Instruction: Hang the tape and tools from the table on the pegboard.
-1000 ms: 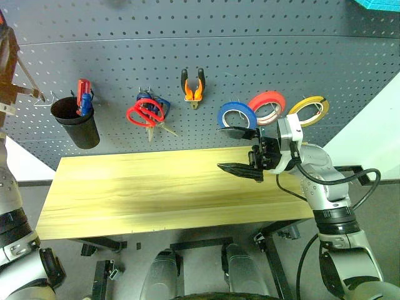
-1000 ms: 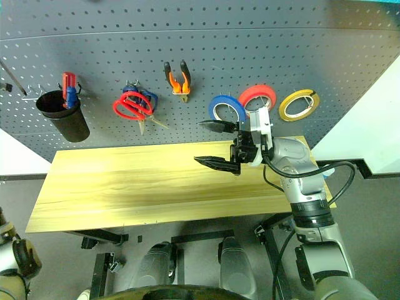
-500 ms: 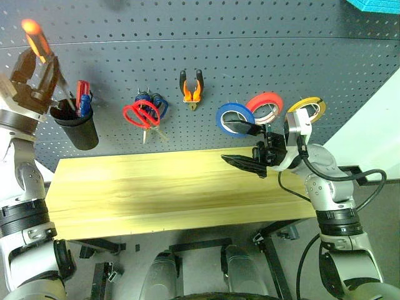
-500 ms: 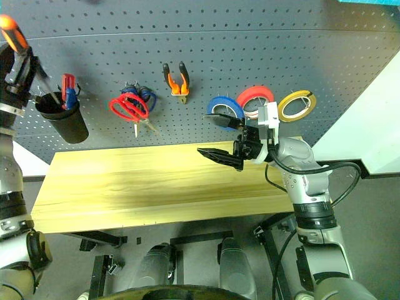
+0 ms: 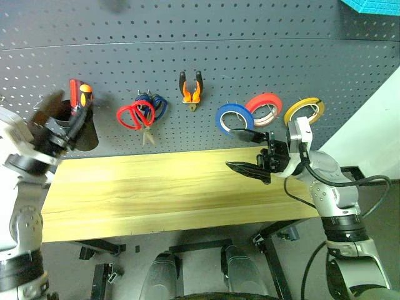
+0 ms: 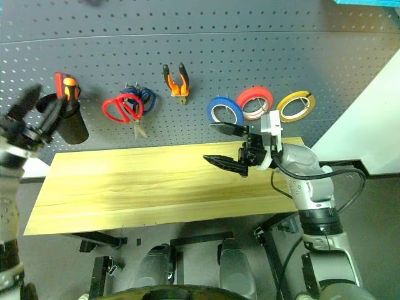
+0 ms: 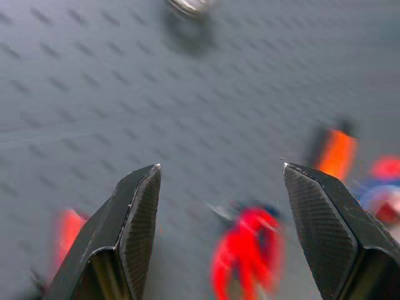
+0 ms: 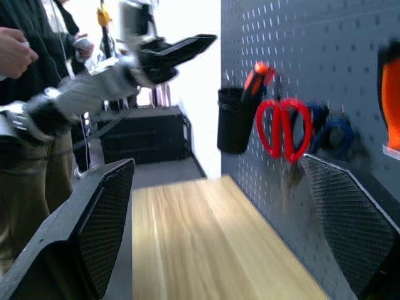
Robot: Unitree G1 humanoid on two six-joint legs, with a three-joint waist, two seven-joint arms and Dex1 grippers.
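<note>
1. Blue tape (image 5: 235,118): a ring with a whitish core, hung on the pegboard (image 5: 250,56), left of a red roll (image 5: 264,107) and a yellow roll (image 5: 304,110), just beyond the right gripper (image 5: 247,152).
2. Right gripper: black fingers (image 5: 245,169) spread wide, nothing between them, pointing left over the far right part of the tabletop (image 5: 162,194); blue tape just above and behind the upper finger, not touched.
3. Left gripper (image 5: 61,115): blurred at the far left, in front of a black cup (image 6: 70,123); in the left wrist view, textured black fingers (image 7: 137,219) parted and empty.
4. Screwdriver (image 5: 82,99): slim, orange-and-black handle, standing upright in the black cup beside a red handle (image 5: 74,92), close by the left gripper.
5. Red-handled scissors (image 5: 136,115): hung blades down, overlapping blue-handled scissors (image 5: 156,105); right of the cup, well apart from both grippers.
6. Pliers (image 5: 191,87): orange-and-black handles up, jaws down, hung between the scissors and the tape rolls.
7. Pegboard: dark grey panel with a regular grid of small holes.
8. Tabletop: light yellow wood with visible grain, bare.
9. Right wrist view: a person (image 8: 28,69) in dark clothing beyond the tabletop's end.
</note>
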